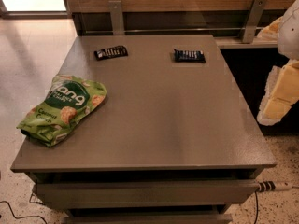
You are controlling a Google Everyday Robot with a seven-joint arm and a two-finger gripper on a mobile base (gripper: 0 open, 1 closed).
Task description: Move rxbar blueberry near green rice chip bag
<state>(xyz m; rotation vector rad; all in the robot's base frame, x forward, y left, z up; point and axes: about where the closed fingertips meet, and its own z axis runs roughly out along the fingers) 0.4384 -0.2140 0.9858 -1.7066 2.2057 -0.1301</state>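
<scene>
While my gripper (pixel 279 96) hangs beyond the right edge of the grey table (pixel 154 125), over the dark gap beside it, I count three snack items on the tabletop: two small bars and one bag. None of the three touches the gripper, and I see nothing in its grasp. The gripper is open.

Of the two bars, the rxbar blueberry (pixel 189 55) is the closer one to my gripper. It lies flat to the gripper's left and farther back, near the table's rear edge, its navy wrapper showing white lettering. The black bar (pixel 111 52) lies farther left along that same rear strip, well apart from the blueberry bar.

The single green rice chip bag (pixel 63 108) is the farthest thing from my gripper. It lies crinkled across the table by the left edge, nearer the front than either bar, with its dark round logo facing up. It is well apart from the rxbar blueberry, with bare tabletop between them.

Behind the table, up and to the left of my gripper, stand two metal brackets (pixel 116 16) against the wall. Below the tabletop, down and to the gripper's left, two drawer fronts show.
</scene>
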